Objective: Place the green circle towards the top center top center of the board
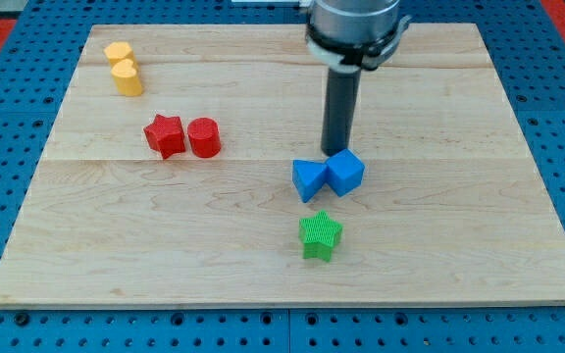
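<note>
Tip (337, 151) | your tool: a bare rod, no jaws, just behind blue blocks (328, 176) | no green circle visible, only green star (320, 236) near surface (459, 245) bottom | light, stiff; push its bottom side.

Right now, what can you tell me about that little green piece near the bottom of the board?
The green star is a small chunky block with ridged, layered sides, plastic by the look of it. It lies flat on the wooden board, toward the view's bottom, just right of centre. Nothing touches it: the two blue blocks sit apart above it, and my tip is behind those, farther up the view.
</note>
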